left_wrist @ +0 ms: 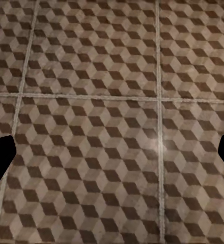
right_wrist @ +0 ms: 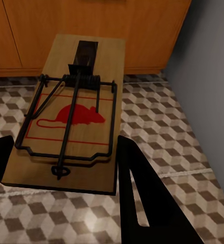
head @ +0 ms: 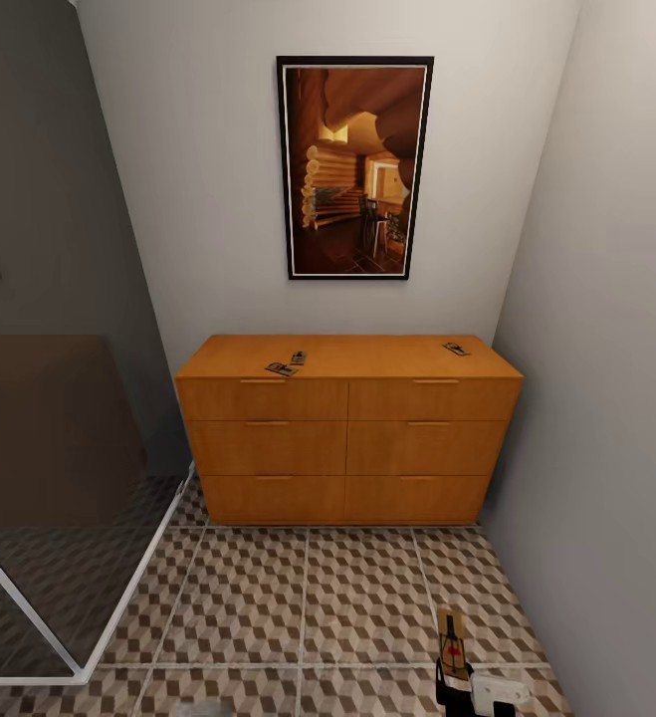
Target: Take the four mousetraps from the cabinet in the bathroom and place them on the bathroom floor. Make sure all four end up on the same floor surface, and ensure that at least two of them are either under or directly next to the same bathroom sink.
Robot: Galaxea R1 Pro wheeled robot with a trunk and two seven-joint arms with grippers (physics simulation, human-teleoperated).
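Low, wide orange-brown wooden cabinet (head: 347,438) against the pale back wall, six drawer fronts with slim wooden bar handles, all shut. On its flat top, three small tan mousetraps with dark metal parts: two close together near the left front edge (head: 281,368) (head: 298,358), a third well apart at the right rear corner (head: 456,349). Above, a dark-framed picture of a warm-lit log interior (head: 354,166) on the wall. To the left, a glass panel with a white frame (head: 29,607) and a dim brown surface behind it.

In front of the cabinet, bathroom floor of large square tiles printed with brown, beige and white cubes (head: 308,607), pale grout between them.

At the lower right of the head view, right gripper (head: 454,675) — clenched on the fourth mousetrap, a flat tan wooden board with a red mouse print and black wire spring (right_wrist: 74,109), also seen end-on from the head camera (head: 452,637). Held roughly level above the tiles, near the cabinet's lower right corner and the grey side wall; dark finger (right_wrist: 147,203) pressed along the board's edge, the other at the opposite side.

Left gripper (left_wrist: 112,152) over bare patterned tile, black fingertips (left_wrist: 0,157) at the two edges of its wrist view, spread wide — released, nothing between them.
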